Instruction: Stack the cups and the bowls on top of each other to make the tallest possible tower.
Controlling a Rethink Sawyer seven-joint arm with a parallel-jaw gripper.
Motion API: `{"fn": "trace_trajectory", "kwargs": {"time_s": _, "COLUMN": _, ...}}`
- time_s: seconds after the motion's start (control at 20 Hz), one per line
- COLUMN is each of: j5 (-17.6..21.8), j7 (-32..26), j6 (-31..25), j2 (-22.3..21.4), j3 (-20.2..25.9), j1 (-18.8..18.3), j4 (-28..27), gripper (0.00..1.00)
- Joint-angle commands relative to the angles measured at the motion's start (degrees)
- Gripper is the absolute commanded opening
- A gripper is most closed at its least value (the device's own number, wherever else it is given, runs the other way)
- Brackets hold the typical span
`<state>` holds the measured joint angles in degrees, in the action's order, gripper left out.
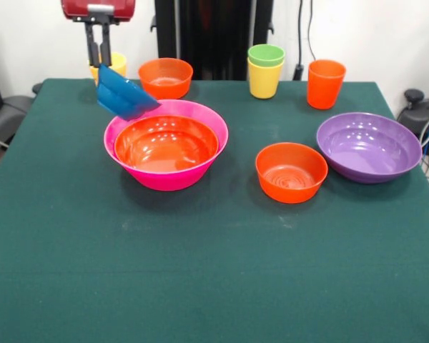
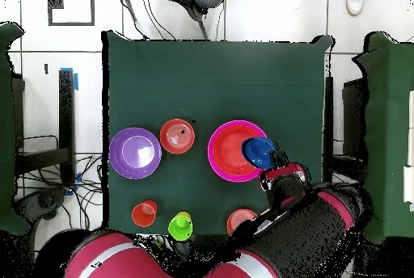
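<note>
I see the tool (image 1: 99, 63) clenched on the rim of the small blue bowl (image 1: 124, 93), which hangs tilted in the air above the far rim of the big pink bowl (image 1: 166, 176). The wide orange bowl (image 1: 166, 145) sits nested inside the pink one (the only stacked bowls so far). On my overhead view the blue bowl overlaps the pink bowl's edge on the side nearest the arm (image 2: 307, 234).

Elsewhere on the green bench (image 1: 214, 271):
- One small orange bowl (image 1: 291, 172) stands just beside the wide purple bowl (image 1: 369, 147).
- The other small orange bowl (image 1: 165, 78) stands at the far edge.
- The light green cup (image 1: 266, 55) sits in a yellow cup (image 1: 264, 81).
- The tall orange cup (image 1: 325, 83) stands near them.
- A second yellow cup (image 1: 116, 64) is partly hidden behind the tool.
</note>
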<state>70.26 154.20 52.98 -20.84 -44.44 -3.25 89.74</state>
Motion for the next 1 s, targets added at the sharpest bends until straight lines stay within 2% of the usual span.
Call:
{"fn": "trace_trajectory", "kwargs": {"time_s": 0.05, "j5": 7.34, "j7": 6.64, "j6": 7.18, "j2": -1.12, "j3": 10.64, "j1": 0.12, "j4": 0.35, "gripper": 0.00}}
{"fn": "trace_trajectory", "kwargs": {"time_s": 0.55, "j5": 9.62, "j7": 6.15, "j6": 11.08, "j2": -1.74, "j3": 11.08, "j1": 0.51, "j4": 1.41, "gripper": 0.00}}
{"fn": "trace_trajectory", "kwargs": {"time_s": 1.0, "j5": 4.03, "j7": -0.58, "j6": 6.40, "j2": -1.66, "j3": 10.68, "j1": -0.56, "j4": 1.47, "gripper": 0.00}}
